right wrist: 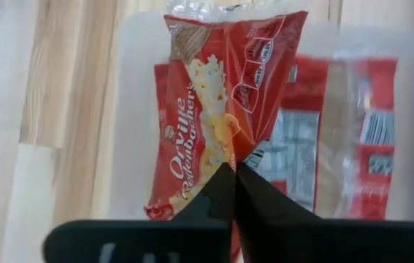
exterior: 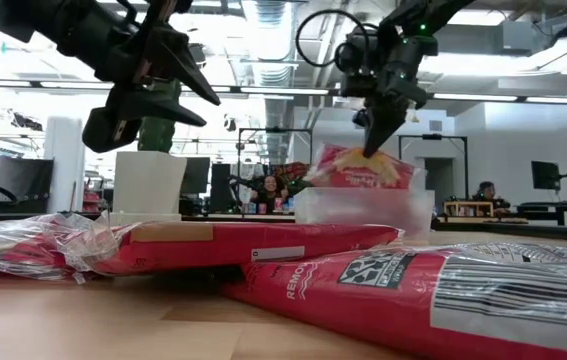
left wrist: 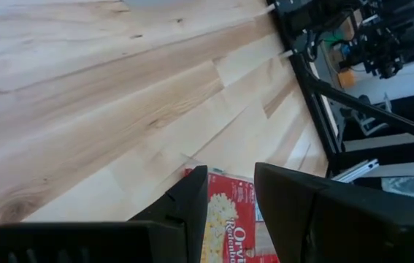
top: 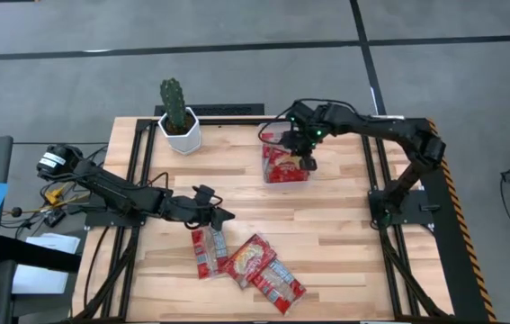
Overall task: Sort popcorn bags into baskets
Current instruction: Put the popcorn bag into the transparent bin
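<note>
Right wrist view had the right gripper [right wrist: 234, 169] pinching a popcorn bag [right wrist: 221, 102] by its edge, right over the clear basket [top: 301, 175] at the table's far side, so I'd say the trick was to get it low and flat over the tray before letting go, so it didn't snag the rim. That basket already had at least one more red packet [right wrist: 323, 153] lying in it. Meanwhile the left gripper [top: 223, 216] hung slightly open above the loose bags [top: 247, 263] near the front edge.
</note>
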`<state>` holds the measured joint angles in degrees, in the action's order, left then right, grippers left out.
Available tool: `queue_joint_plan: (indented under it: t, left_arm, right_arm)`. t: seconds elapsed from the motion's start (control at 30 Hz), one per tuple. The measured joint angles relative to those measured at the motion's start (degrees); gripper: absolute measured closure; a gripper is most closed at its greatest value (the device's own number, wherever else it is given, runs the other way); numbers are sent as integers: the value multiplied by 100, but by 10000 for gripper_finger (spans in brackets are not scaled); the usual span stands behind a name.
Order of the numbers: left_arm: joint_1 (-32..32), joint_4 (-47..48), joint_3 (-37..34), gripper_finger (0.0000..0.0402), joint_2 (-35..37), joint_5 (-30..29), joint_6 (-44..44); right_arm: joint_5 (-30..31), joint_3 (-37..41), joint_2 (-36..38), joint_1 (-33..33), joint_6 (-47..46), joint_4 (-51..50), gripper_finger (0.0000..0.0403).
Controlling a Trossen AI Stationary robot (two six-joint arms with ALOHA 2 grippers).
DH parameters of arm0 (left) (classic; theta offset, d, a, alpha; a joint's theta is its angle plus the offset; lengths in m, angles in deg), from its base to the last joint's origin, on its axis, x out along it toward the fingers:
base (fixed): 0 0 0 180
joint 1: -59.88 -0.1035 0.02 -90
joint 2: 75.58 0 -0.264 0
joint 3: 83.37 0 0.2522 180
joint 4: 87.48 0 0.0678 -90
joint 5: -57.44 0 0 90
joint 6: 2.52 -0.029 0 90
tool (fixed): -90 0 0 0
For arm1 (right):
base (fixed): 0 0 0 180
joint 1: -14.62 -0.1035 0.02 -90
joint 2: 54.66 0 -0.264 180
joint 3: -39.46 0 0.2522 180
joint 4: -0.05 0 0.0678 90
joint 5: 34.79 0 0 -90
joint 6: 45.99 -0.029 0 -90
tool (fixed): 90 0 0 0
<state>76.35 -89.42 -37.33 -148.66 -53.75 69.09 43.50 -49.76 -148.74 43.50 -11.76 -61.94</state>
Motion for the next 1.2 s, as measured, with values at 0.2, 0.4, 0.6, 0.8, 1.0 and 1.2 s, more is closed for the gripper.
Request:
queue_joint_plan:
  t: [0.2, 0.4, 0.6, 0.8, 1.0, 1.2]
  left_arm:
    - [-7, 0, 0, 300, 0, -5, -35]
    - [-6, 25, 2, 300, 0, -17, -131]
    - [-6, 30, 2, 286, 0, 3, -285]
    - [-36, 32, 4, 253, 0, 33, -303]
    - [-178, -113, 5, 238, 0, 299, -148]
    - [-251, -222, 7, 236, 2, 342, -197]
  right_arm:
    - [554, -2, 0, -361, 297, -125, 339]
    - [1029, -10, 0, -527, 321, 184, 326]
    - [1058, -548, 0, -513, -202, -67, 321]
    - [942, -754, 4, -512, -419, -105, 326]
    - [181, -595, 0, -311, -573, 52, 329]
    - [-516, -547, 2, -84, -746, 110, 329]
